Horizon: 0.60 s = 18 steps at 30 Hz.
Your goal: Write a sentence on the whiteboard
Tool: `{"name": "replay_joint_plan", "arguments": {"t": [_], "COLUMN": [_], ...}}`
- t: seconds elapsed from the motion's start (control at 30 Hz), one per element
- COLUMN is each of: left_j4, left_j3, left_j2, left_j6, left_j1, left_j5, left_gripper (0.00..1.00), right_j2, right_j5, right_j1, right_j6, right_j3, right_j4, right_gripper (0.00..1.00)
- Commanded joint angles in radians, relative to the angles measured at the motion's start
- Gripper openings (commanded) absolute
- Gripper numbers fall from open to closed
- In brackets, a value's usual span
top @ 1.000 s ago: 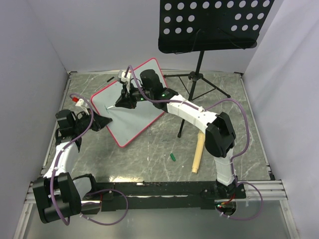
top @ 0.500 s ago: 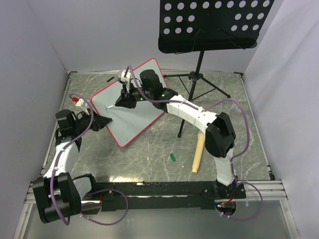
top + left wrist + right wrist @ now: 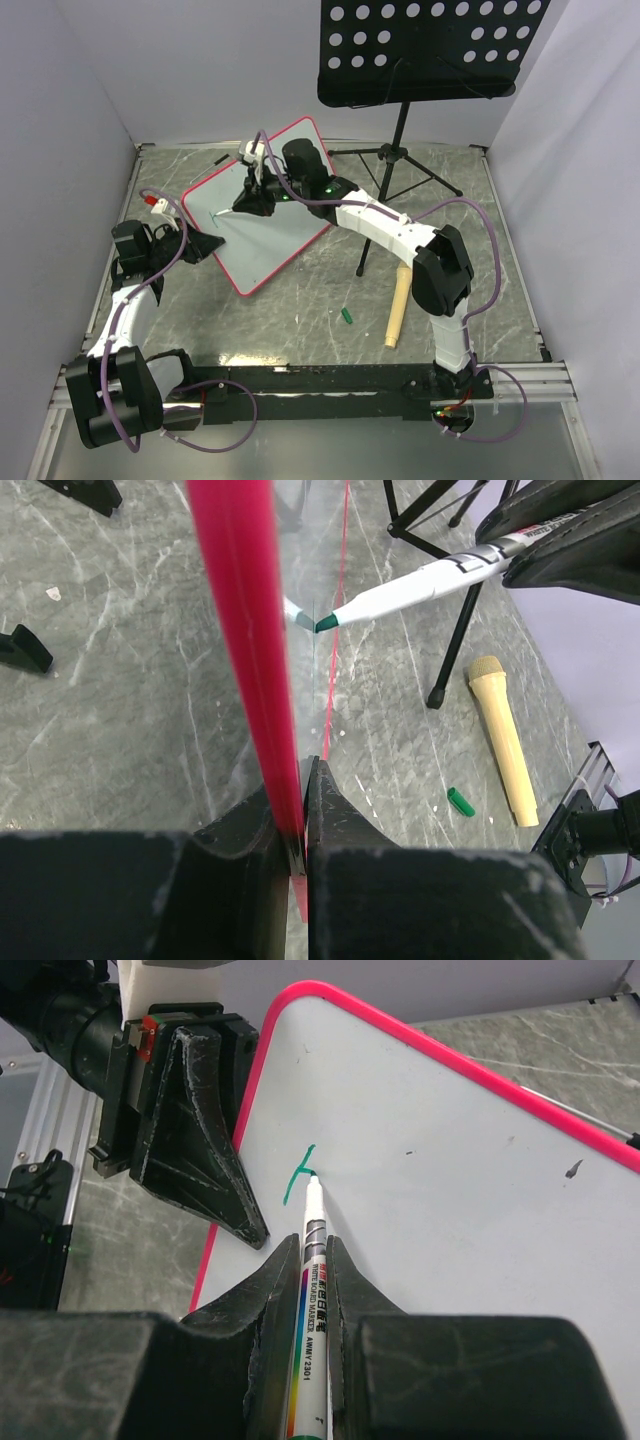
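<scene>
The whiteboard (image 3: pixel 270 215), white with a pink-red frame, stands tilted on the table. My left gripper (image 3: pixel 205 246) is shut on its left edge; the left wrist view shows the red frame (image 3: pixel 250 650) edge-on between the jaws. My right gripper (image 3: pixel 250 200) is shut on a white marker (image 3: pixel 312 1260) with a teal tip. The tip touches the board near its left end. Only a short teal stroke (image 3: pixel 296 1175) of the sentence shows, a bent line with a small crossbar. The marker tip also shows in the left wrist view (image 3: pixel 327 624).
A black music stand (image 3: pixel 430 50) rises at the back right, its tripod legs (image 3: pixel 400 160) to the right of the board. A tan wooden handle (image 3: pixel 397 310) and a small green marker cap (image 3: pixel 346 316) lie on the grey marble table in front. Grey walls enclose the sides.
The marker tip has moved slightly along the board, lengthening the teal stroke. The left arm and the board have not moved.
</scene>
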Motion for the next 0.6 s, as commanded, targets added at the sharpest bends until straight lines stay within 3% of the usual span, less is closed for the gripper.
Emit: {"name": "replay_joint_plan", "arguments": {"t": [0.0, 0.57], "left_j4": [0.041, 0.047], "left_j3": [0.014, 0.013], "left_j2": [-0.013, -0.013], "left_j6": [0.073, 0.069], "left_j1": [-0.004, -0.002], "left_j5": [-0.032, -0.023], "left_gripper": [0.01, 0.01], "right_j2": [-0.046, -0.053], "right_j5": [0.024, -0.014], "right_j1": [-0.018, -0.026], "right_j6": [0.008, 0.049], "right_j3": [-0.009, 0.012], "right_j4": [0.049, 0.079], "right_gripper": [0.00, 0.00]}}
